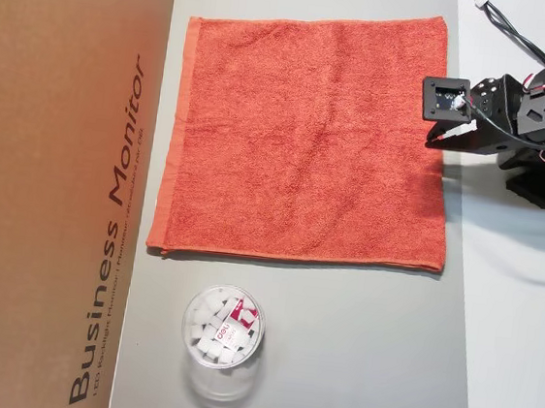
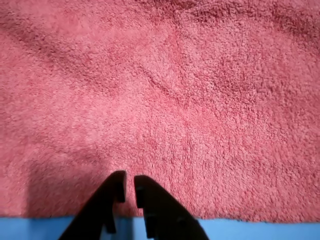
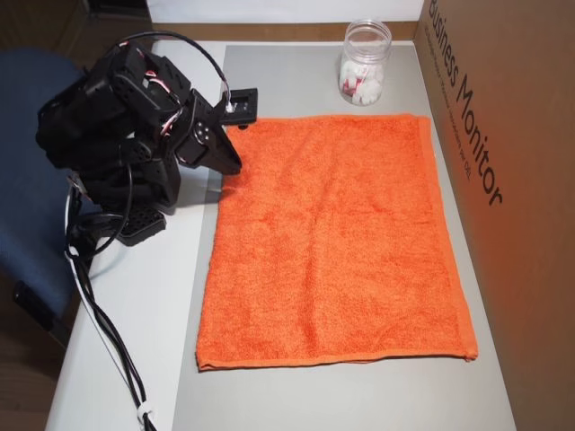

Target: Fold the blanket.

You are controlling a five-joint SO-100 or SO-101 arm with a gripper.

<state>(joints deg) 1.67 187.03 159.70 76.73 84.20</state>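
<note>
The blanket (image 1: 308, 140) is an orange-red terry towel lying flat and folded in half on the grey mat (image 1: 335, 347), with a flat woven band along its left edge in an overhead view. My gripper (image 1: 437, 139) sits over the middle of the blanket's right edge there; another overhead view shows the gripper (image 3: 232, 164) at the blanket's (image 3: 332, 233) upper left edge. In the wrist view the two black fingers (image 2: 116, 187) stand almost together just inside the blanket's (image 2: 175, 90) edge, with nothing between them.
A large cardboard box (image 1: 51, 181) printed "Business Monitor" lies along the side of the mat opposite the arm. A clear jar (image 1: 222, 340) with white pieces stands on the mat beside the blanket. The arm's base and cables (image 3: 99, 314) are on the white table; a blue chair (image 3: 27, 180) stands behind.
</note>
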